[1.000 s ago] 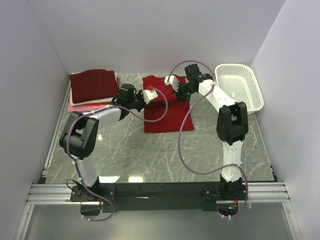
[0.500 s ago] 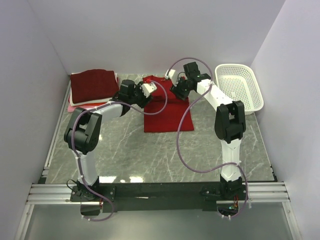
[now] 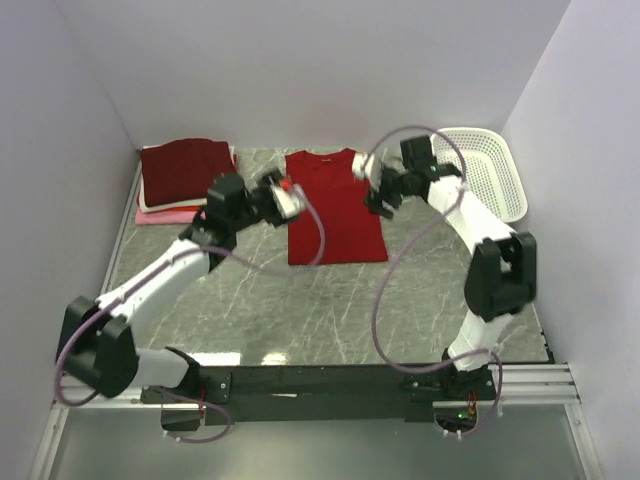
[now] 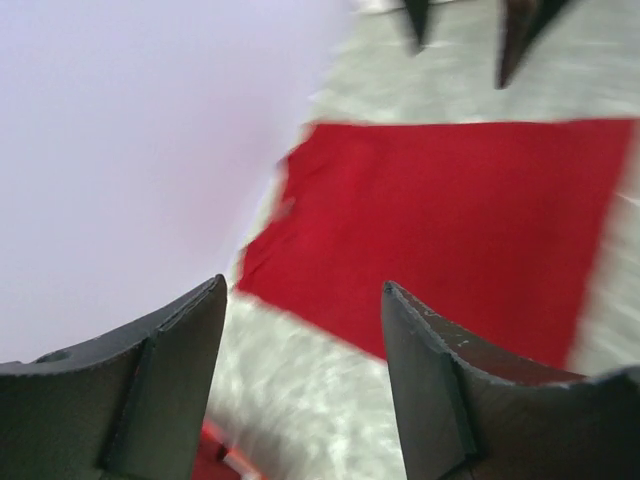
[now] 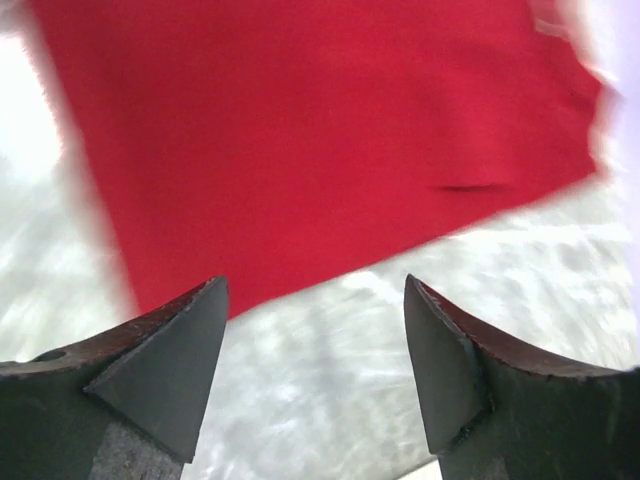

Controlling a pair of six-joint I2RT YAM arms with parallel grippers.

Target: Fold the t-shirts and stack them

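Hands are both empty. The left hand point(image 3: 290, 198) has its fingers apart with only tabletop point(image 3: 330, 300) and red cloth showing between them in its wrist view. The right hand point(image 3: 373, 190) is likewise spread wide and grips nothing.

The red shirt point(image 3: 335, 205) lies flat on the tabletop between the two hands. It forms a narrow rectangle with its long axis running from near to far and its collar at the far end. The left hand is just beside its left edge at about mid-length. The right hand is at its right edge, nearer the collar half. Neither arm has a clear advantage in reach.

Judgement: the next fold probably goes across the length, hem toward collar, so both hands would have to drop back to the near corners.

Bare tabletop lies open in front of the hem. The far edge is tight against the wall. The stack point(image 3: 185, 175), maroon on top, sits well to the left in the far corner. The basket point(image 3: 490, 170) stands close behind the right arm.
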